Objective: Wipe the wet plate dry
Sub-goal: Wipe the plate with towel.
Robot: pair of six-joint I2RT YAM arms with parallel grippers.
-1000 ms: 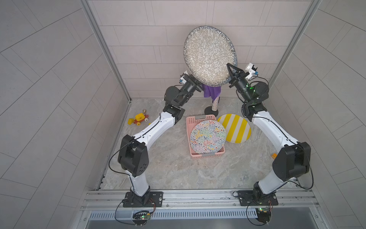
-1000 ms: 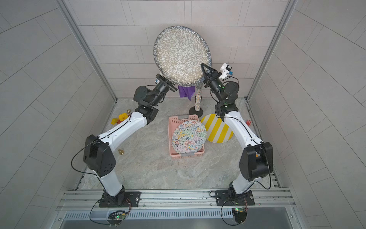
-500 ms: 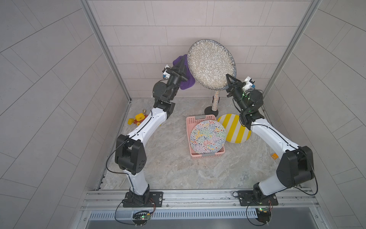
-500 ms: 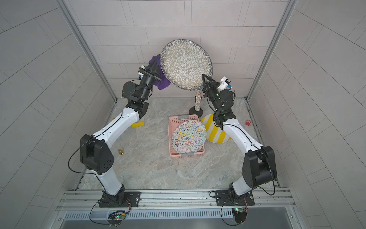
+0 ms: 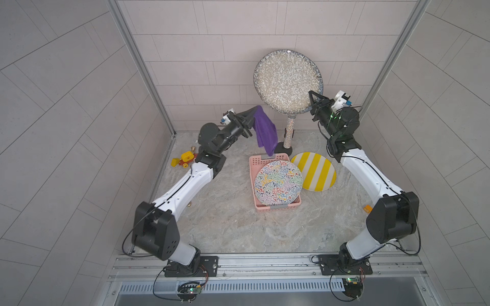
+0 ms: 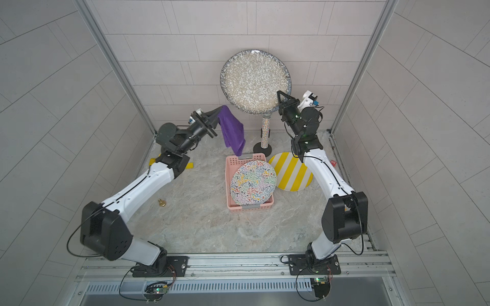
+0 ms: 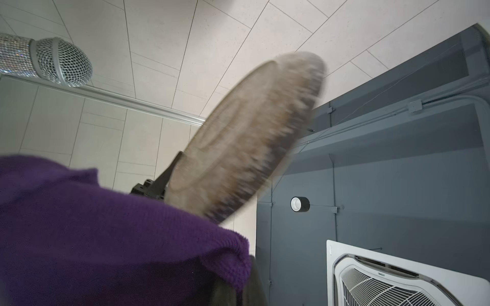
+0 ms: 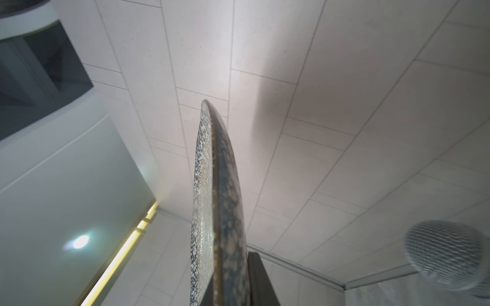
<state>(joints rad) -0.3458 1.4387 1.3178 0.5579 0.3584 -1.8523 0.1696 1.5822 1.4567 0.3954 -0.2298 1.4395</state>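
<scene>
Honestly nothing readable anywhere; the closest is a tiny grey logo-ish mark on the corner of the white ceiling air-con panel [image 7: 408, 278] in the left wrist view, way too small to make out; a little red tag [image 6: 333, 162] and an orange one [image 5: 367, 208] lie on the marble tabletop [image 5: 238, 233] in the top views, but I can't tell whether anything's printed on them.

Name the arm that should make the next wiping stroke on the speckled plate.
Left. The left pincer grips the purple cloth, hanging apart from the speckled plate. The right pincer is busy, clamped on that plate's rim, holding it aloft.
</scene>
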